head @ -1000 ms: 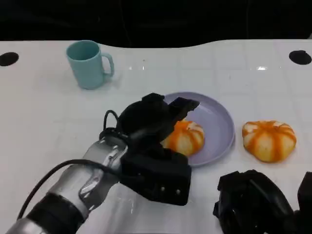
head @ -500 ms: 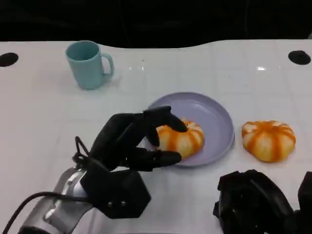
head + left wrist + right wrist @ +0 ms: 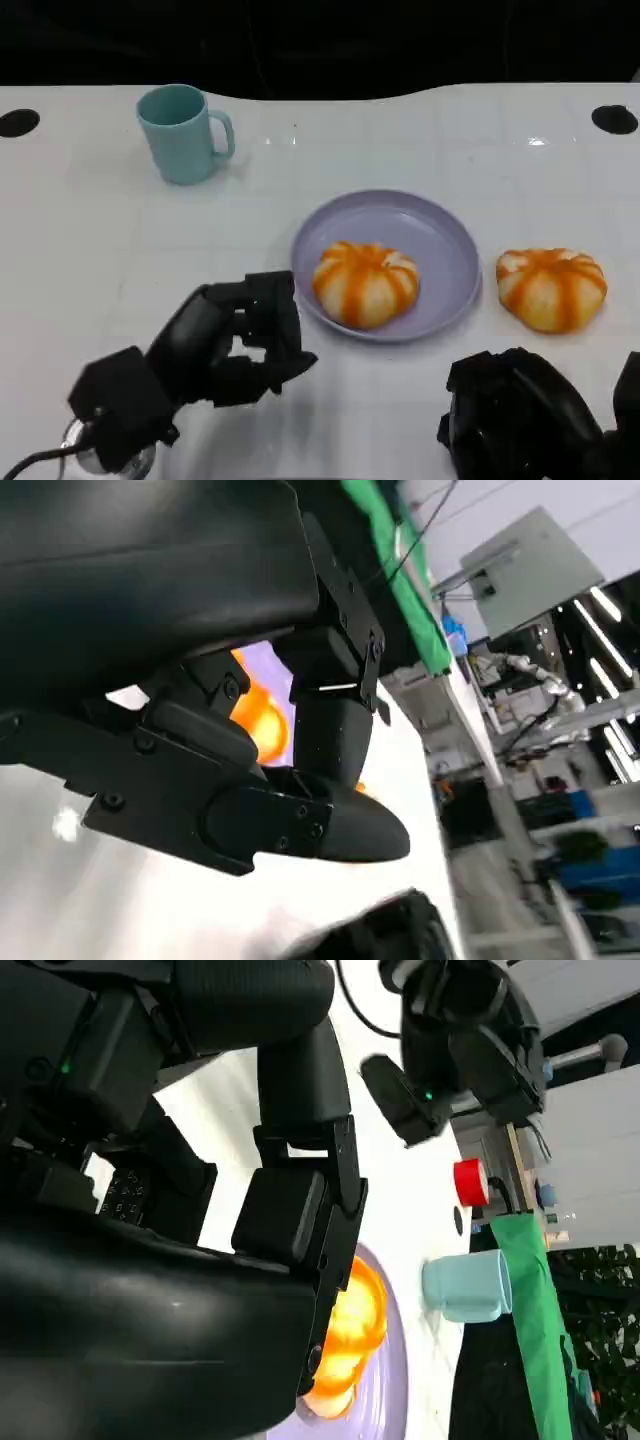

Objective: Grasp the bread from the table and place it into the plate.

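A round orange-striped bread (image 3: 365, 283) lies on the lavender plate (image 3: 440, 245) at the table's middle. A second, similar bread (image 3: 552, 288) sits on the white table just right of the plate. My left hand (image 3: 235, 340) is raised above the table to the left of the plate, apart from it, its fingers loosely bent and holding nothing. The left wrist view looks past the left hand (image 3: 250, 800) to the bread (image 3: 258, 715) on the plate (image 3: 265, 658). My right hand (image 3: 520, 420) stays at the near right edge, empty, below the second bread.
A teal mug (image 3: 185, 132) stands at the far left of the table, handle to the right. In the right wrist view, beyond the right hand (image 3: 200, 1260), the bread (image 3: 350, 1340), the plate (image 3: 385, 1400) and the mug (image 3: 468, 1285) appear.
My left hand has let go of the bread on the plate and drawn back towards me and to the left. The right hand and the second bread have not moved.
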`<act>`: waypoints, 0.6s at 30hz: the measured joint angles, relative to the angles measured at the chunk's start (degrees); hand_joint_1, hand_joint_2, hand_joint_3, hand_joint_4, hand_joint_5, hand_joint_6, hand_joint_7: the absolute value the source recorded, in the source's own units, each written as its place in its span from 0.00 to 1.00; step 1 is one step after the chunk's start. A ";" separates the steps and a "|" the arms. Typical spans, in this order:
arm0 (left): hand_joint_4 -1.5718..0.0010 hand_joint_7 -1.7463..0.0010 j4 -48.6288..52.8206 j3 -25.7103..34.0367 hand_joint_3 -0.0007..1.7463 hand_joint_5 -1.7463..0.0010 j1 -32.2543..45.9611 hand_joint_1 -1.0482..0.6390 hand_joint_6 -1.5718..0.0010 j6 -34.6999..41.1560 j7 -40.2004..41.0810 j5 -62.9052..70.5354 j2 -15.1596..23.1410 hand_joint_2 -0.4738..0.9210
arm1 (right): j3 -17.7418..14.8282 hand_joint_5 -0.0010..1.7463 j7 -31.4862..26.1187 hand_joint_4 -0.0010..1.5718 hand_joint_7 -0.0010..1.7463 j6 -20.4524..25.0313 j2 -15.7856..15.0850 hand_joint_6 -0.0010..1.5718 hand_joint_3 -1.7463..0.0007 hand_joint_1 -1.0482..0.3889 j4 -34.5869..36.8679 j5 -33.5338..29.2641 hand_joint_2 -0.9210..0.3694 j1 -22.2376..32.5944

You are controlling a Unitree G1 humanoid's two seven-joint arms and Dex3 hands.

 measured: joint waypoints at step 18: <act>0.36 0.01 -7.22 6.20 0.12 0.00 10.92 0.18 0.47 16.84 -14.19 -13.86 -6.39 0.99 | 0.03 0.75 -0.86 0.98 0.57 2.13 -0.01 1.00 0.20 0.00 -1.42 0.01 0.73 0.21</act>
